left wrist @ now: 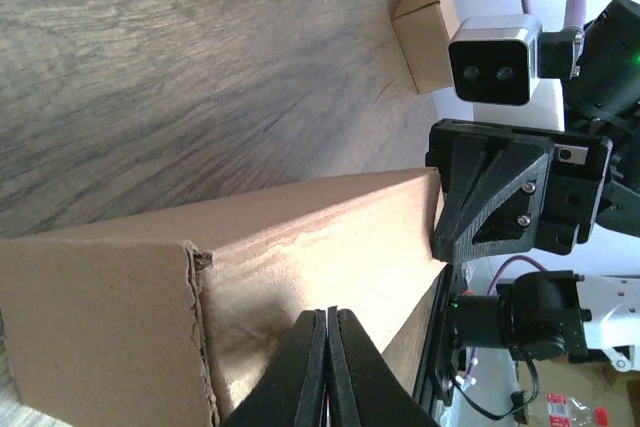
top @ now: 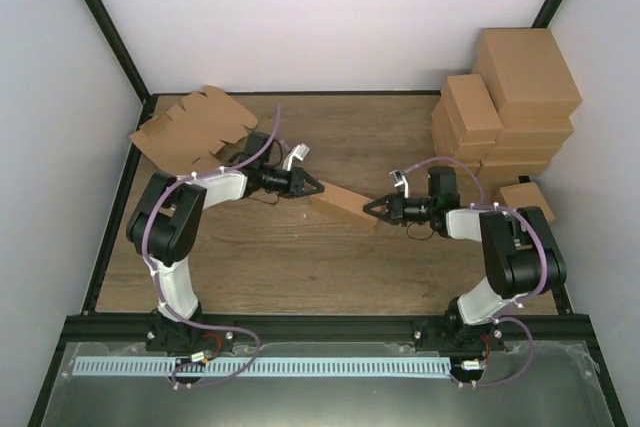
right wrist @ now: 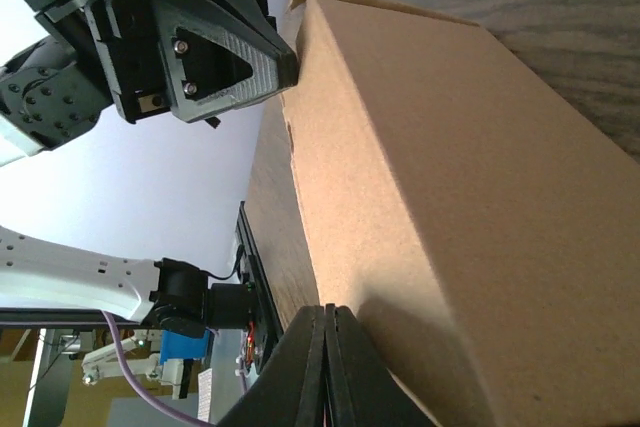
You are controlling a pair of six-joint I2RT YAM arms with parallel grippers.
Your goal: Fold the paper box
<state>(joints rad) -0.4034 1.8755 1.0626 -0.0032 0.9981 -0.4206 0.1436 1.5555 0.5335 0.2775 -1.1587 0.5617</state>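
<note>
The paper box [top: 345, 207] is a small brown closed-looking carton lying on the wooden table between my two arms. My left gripper [top: 320, 188] is shut, its tip against the box's left end. My right gripper [top: 365, 207] is shut, its tip against the right end. In the left wrist view the shut left gripper [left wrist: 329, 315] touches the box's face [left wrist: 300, 237], with a torn corner seam to the left; the right gripper's fingers [left wrist: 480, 187] press the far end. In the right wrist view the shut right gripper [right wrist: 328, 312] meets the box [right wrist: 430, 147]; the left gripper's fingers [right wrist: 230, 57] touch its far corner.
A pile of flat notched cardboard blanks [top: 195, 127] lies at the back left. Stacked brown cartons [top: 510, 97] stand at the back right, with one small carton [top: 527, 199] beside the right arm, also showing in the left wrist view [left wrist: 430, 32]. White walls enclose the table.
</note>
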